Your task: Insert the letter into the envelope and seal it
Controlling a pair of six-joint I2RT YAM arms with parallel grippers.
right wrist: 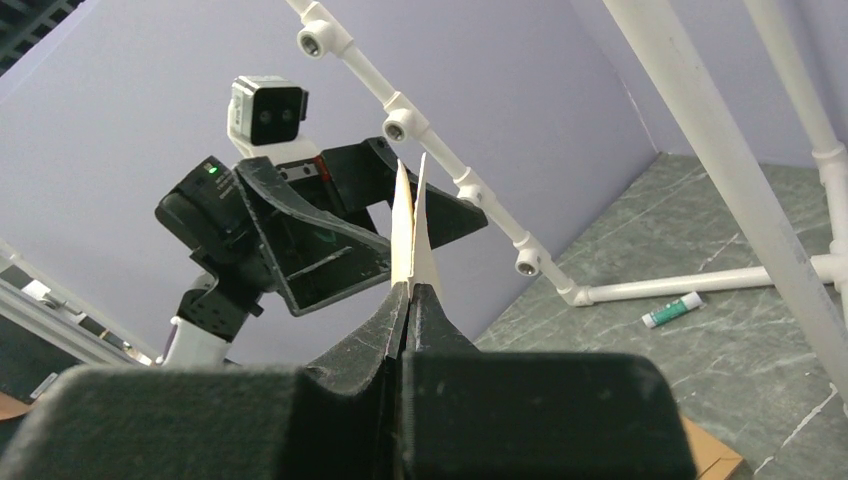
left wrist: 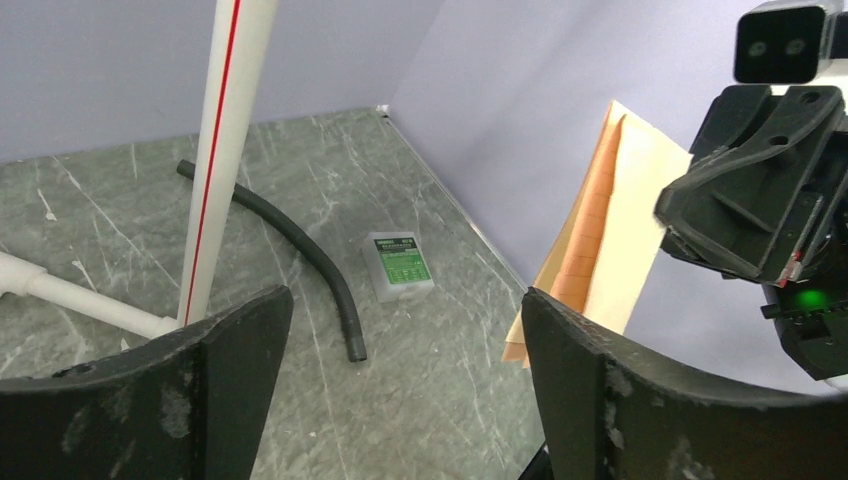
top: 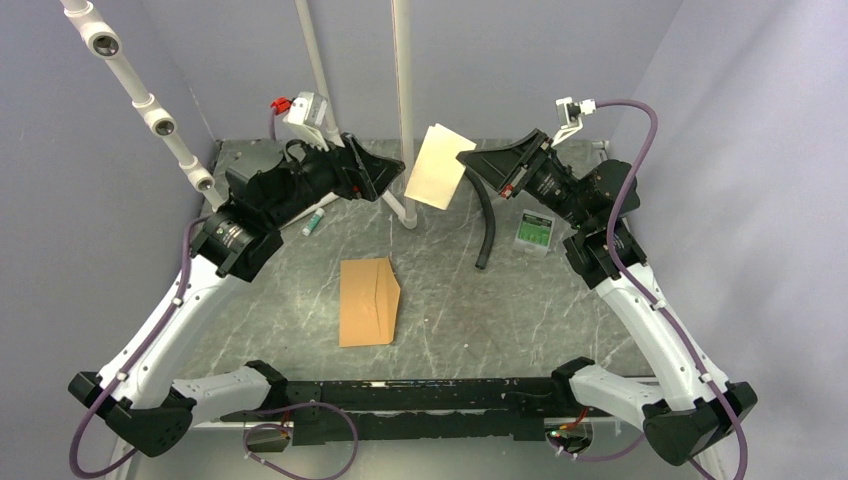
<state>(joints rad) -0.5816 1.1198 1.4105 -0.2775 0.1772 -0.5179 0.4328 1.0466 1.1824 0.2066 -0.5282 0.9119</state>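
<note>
The letter (top: 435, 167) is a pale folded sheet held up in the air above the back of the table. My right gripper (top: 468, 158) is shut on its right edge; in the right wrist view the sheet (right wrist: 410, 225) stands edge-on out of the closed jaws (right wrist: 408, 298). My left gripper (top: 393, 172) is open and empty, just left of the sheet and apart from it. In the left wrist view the letter (left wrist: 610, 230) shows beyond the right finger (left wrist: 640, 400). The orange-brown envelope (top: 368, 300) lies flat mid-table, its pointed flap toward the right.
A white pipe frame (top: 403, 100) stands at the back, one post right beside the letter. A glue stick (top: 314, 222) lies back left. A black hose (top: 487, 225) and a small green-labelled box (top: 535, 230) lie back right.
</note>
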